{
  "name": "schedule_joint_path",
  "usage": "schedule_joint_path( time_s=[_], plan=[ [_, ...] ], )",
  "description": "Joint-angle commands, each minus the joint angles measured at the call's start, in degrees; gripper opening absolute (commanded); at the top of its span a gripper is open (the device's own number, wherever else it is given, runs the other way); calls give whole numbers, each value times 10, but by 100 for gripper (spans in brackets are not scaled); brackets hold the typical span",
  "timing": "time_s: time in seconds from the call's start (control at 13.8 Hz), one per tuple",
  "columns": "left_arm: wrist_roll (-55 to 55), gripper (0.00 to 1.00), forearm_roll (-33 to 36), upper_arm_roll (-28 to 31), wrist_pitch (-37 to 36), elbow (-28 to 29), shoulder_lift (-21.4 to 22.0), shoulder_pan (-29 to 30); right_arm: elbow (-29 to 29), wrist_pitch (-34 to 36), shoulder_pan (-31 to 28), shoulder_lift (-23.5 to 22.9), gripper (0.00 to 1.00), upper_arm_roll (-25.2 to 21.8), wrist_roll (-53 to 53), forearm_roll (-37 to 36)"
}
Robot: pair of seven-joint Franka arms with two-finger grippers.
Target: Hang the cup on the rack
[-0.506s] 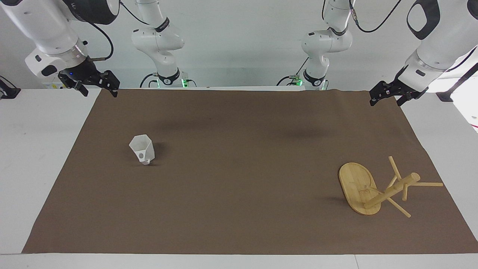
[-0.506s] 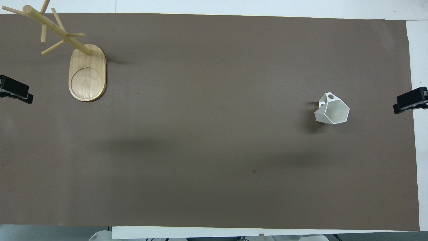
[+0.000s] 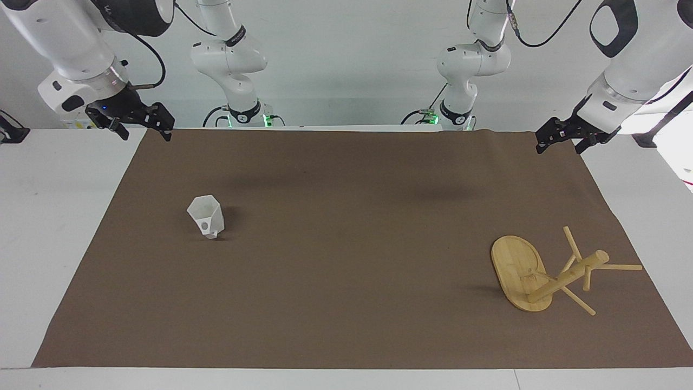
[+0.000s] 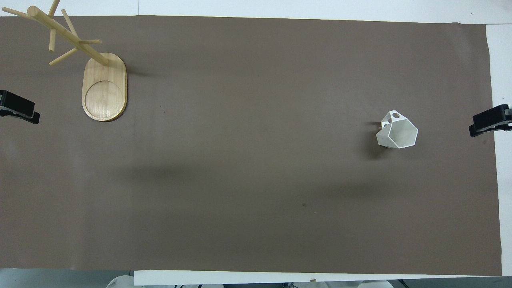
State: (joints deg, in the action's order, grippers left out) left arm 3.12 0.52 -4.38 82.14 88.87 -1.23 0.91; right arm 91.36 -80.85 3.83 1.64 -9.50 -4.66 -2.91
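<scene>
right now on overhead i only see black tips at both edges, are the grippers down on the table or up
observer: up. the right gripper hangs open and empty over the corner of the brown mat at its own arm's end.
operator: and the left
observer: the left gripper hangs over the mat corner at its end, open, holding nothing.
operator: rack post looks slanted, tipped?
observer: no, the rack has its base flat on the mat.
</scene>
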Motion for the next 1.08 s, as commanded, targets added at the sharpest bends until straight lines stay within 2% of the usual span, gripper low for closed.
schedule_joint_path(
  time_s=[0.0, 0.14, 0.43, 0.58, 0.87, 1.01],
  plan=[
    [-5, 100, 9, 1, 10, 16, 12, 0, 15, -5, 4, 12, 100, 2, -27, -9],
    [-5, 100, 9, 0, 10, 16, 12, 0, 18, -12, -1, 12, 100, 2, -121, -6],
    [-5, 100, 9, 0, 10, 16, 12, 0, 36, -79, -59, -1, 100, 0, -464, 43],
    [-5, 100, 9, 0, 10, 16, 12, 0, 23, -103, -112, -43, 100, 0, -653, 96],
    [-5, 100, 9, 0, 10, 16, 12, 0, -21, -98, -175, -145, 100, 1, -899, 207],
    [-5, 100, 9, 1, 10, 16, 12, 0, -20, -73, -223, -205, 100, 2, -1002, 319]
  ],
)
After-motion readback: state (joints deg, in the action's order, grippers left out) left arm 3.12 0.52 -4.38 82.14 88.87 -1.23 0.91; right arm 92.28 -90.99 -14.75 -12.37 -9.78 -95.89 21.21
